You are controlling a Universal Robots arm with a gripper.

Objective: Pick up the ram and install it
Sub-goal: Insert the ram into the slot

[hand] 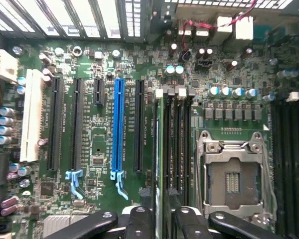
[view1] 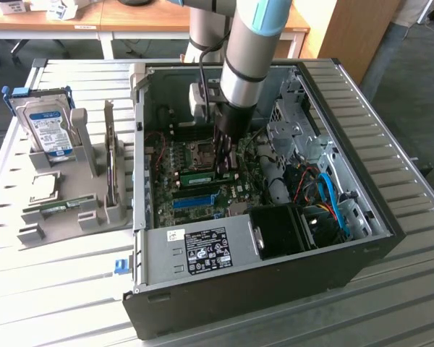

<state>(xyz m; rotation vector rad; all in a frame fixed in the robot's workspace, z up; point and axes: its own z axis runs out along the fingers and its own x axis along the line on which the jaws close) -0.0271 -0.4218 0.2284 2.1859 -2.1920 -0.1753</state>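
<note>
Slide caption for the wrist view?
Gripper above the motherboard, the ram standing in a memory slot between its closed jaws, beside the empty processor socket.

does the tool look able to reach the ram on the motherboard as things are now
Yes: the tool is already closed on the ram, which stands in its slot.

hard drive (view1: pixel 49 129) apparently slotted upright in grey rack (view1: pixel 83 199).

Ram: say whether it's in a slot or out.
In: the ram stands on edge in a motherboard slot; full seating cannot be told.
</note>
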